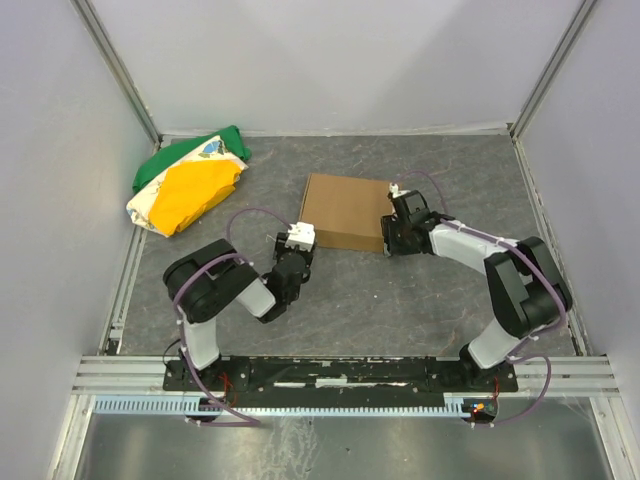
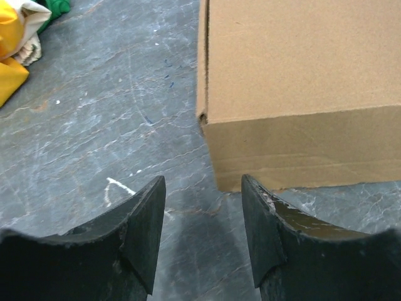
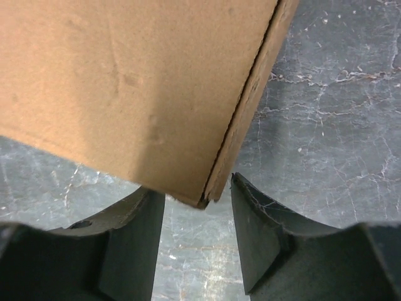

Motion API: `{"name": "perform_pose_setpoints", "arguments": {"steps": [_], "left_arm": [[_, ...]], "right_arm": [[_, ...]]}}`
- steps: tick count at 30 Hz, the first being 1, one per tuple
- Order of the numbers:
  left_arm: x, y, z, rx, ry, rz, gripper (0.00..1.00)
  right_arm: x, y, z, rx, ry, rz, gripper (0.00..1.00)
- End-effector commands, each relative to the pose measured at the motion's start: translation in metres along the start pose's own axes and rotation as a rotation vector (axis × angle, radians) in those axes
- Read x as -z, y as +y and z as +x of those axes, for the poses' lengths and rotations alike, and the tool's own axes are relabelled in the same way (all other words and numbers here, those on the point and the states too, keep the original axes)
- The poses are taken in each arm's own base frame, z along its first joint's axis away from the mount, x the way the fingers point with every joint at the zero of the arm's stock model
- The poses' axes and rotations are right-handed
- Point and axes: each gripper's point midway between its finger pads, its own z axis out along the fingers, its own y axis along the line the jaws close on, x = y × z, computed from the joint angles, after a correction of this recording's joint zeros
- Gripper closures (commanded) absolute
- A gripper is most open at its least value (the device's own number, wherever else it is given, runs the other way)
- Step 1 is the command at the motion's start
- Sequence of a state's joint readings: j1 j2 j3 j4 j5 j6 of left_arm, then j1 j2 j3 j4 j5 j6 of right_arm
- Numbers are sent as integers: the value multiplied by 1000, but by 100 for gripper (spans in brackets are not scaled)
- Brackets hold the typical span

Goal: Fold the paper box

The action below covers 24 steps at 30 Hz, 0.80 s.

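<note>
The paper box (image 1: 345,212) is a closed, shallow brown cardboard box lying flat mid-table. My left gripper (image 1: 298,238) sits low at its near left corner, open and empty; in the left wrist view its fingertips (image 2: 203,188) stand just short of the box's front wall (image 2: 301,144). My right gripper (image 1: 392,235) is at the box's near right corner, open. In the right wrist view the corner of the box (image 3: 125,81) points into the gap at the right gripper's (image 3: 198,188) fingertips, with no finger pressing on it.
A green, yellow and white cloth bundle (image 1: 190,185) lies at the back left, also at the top left of the left wrist view (image 2: 19,37). Grey walls and metal rails enclose the grey marbled table (image 1: 450,300).
</note>
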State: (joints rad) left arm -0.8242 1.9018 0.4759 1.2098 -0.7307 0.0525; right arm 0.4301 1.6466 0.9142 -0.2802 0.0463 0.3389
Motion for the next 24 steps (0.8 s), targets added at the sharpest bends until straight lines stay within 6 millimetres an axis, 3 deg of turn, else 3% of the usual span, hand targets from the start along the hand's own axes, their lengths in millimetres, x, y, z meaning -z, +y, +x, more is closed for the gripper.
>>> {"name": "perform_pose_setpoints", "arguments": {"steps": [1,7,10,15,20,24], "left_arm": [[17,14,-34,107,-45,-1,39],[43,7,-74,272,154,81,0],[65,11,-98,305,234,128,1],[106,49,-118,329,277,103,1],[133,78,-129,413,225,76,1],[148,92,-138,453,170,89,1]], "right_arm": [[32,5,-28,-23,-117,-30,44],[99,3,-28,-93,-243,-63,39],[138,-10,-31,-118,-321,-16,37],[179,-32,-25,-126,-396,59,33],[192,-45,-20,-154,-437,106,45],[201,-50,-18,-170,-422,141,40]]}}
